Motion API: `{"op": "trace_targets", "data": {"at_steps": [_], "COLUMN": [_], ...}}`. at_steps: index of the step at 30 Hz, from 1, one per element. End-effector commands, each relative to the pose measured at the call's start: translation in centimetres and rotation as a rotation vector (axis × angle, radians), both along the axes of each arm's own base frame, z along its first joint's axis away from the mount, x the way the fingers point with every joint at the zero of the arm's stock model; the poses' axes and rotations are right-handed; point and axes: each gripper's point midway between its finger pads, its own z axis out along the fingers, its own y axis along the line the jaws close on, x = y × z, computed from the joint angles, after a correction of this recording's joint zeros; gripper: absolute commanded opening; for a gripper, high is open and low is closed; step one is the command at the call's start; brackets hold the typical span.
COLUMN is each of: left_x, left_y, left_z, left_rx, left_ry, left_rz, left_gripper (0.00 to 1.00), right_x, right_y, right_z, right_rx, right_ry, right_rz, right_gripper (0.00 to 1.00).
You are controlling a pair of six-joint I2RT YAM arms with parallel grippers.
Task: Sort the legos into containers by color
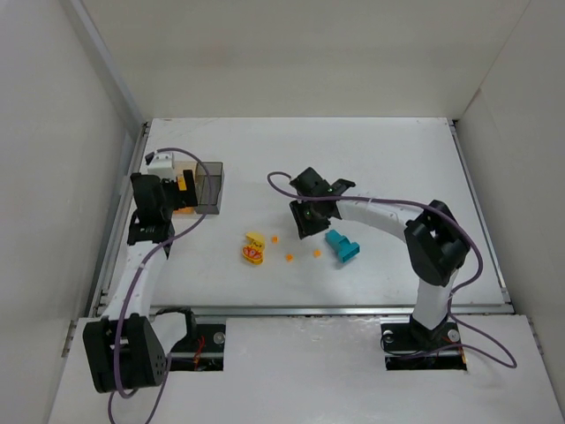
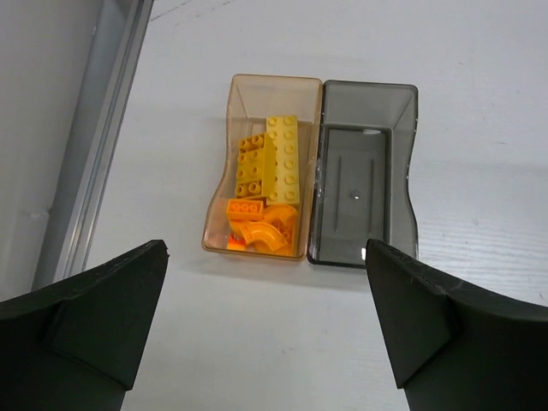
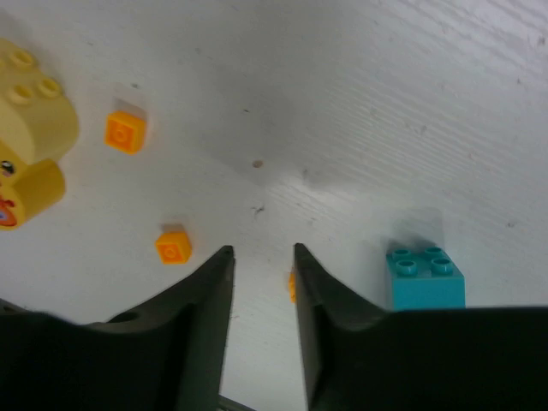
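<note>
Two adjoining containers lie in the left wrist view. The amber box [image 2: 224, 184] holds yellow and orange legos [image 2: 270, 171], and the smoky grey box [image 2: 364, 171] is empty. My left gripper [image 2: 265, 257] hangs above them, open wide and holding nothing. On the table lie a teal block [image 3: 425, 276], a yellow piece with red marks [image 3: 30, 163] and tiny orange bits [image 3: 125, 133] [image 3: 173, 247]. My right gripper [image 3: 262, 253] is low over the table with its jaws narrowed but still apart. Another orange bit [image 3: 293, 285] peeks out at the inner edge of its right finger.
From above, the grey box [image 1: 210, 185] sits at the left near the table's raised left rail [image 1: 132, 190]. The loose legos [image 1: 254, 247] and teal block [image 1: 342, 247] lie mid-table between the arms. White walls enclose the table on three sides.
</note>
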Motion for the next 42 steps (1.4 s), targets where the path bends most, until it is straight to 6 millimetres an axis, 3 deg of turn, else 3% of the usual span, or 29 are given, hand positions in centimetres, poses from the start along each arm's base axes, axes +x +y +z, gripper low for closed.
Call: {"op": "trace_targets", "data": {"at_steps": [1, 4, 9, 16, 21, 25, 29, 31, 34, 37, 39, 40, 42], "left_x": [-1.0, -1.6, -2.7, -3.4, -3.5, -3.6, -3.6, -3.6, -4.0, -4.8, -6.1, -6.4, -7.3], "left_y": [-0.4, -1.2, -3.2, -2.7, -1.9, -1.9, -2.0, -2.3, -3.7, -5.6, -8.3, -8.8, -10.6], "left_z": [1.2, 2.1, 2.3, 2.4, 3.1, 3.0, 3.0, 3.0, 2.5, 2.0, 2.2, 2.4, 3.3], "left_rx": [-0.063, -0.080, -0.114, -0.067, -0.045, -0.045, -0.048, -0.045, -0.026, 0.030, 0.043, 0.110, 0.150], "left_ry": [-0.049, -0.069, -0.017, -0.011, -0.038, -0.038, -0.038, -0.039, -0.017, 0.013, 0.017, -0.001, -0.039], "left_rz": [0.008, -0.041, -0.155, -0.153, -0.106, -0.106, -0.115, -0.135, -0.237, -0.405, -0.609, -0.692, -0.838], "left_gripper": [1.00, 1.00, 1.00, 1.00, 1.00, 1.00, 1.00, 1.00, 1.00, 1.00, 1.00, 1.00, 1.00], "right_x": [-0.2, -1.3, -3.4, -3.8, -3.1, -3.3, -3.1, -3.1, -2.9, -2.1, -1.8, -1.1, -1.0], "right_y": [-2.2, -2.6, -3.4, -3.2, -3.0, -3.0, -2.9, -2.9, -2.1, -0.3, 1.3, 2.4, 4.4], "right_z": [0.6, 0.2, -1.6, -3.3, -3.4, -3.7, -3.7, -3.7, -2.6, 0.1, 2.7, 5.6, 9.2], "right_rx": [-0.029, -0.050, -0.099, -0.097, -0.112, -0.125, -0.122, -0.121, -0.072, 0.005, 0.084, 0.141, 0.245], "right_ry": [-0.030, -0.029, -0.004, 0.003, -0.013, -0.015, -0.023, -0.023, -0.039, -0.071, -0.091, -0.145, -0.180], "right_rz": [-0.093, -0.102, -0.093, -0.100, -0.100, -0.094, -0.086, -0.086, -0.080, -0.055, -0.005, 0.038, 0.116], "right_gripper": [0.44, 0.50, 0.50, 0.50, 0.49, 0.41, 0.18, 0.11, 0.01, 0.00, 0.00, 0.00, 0.00]}}
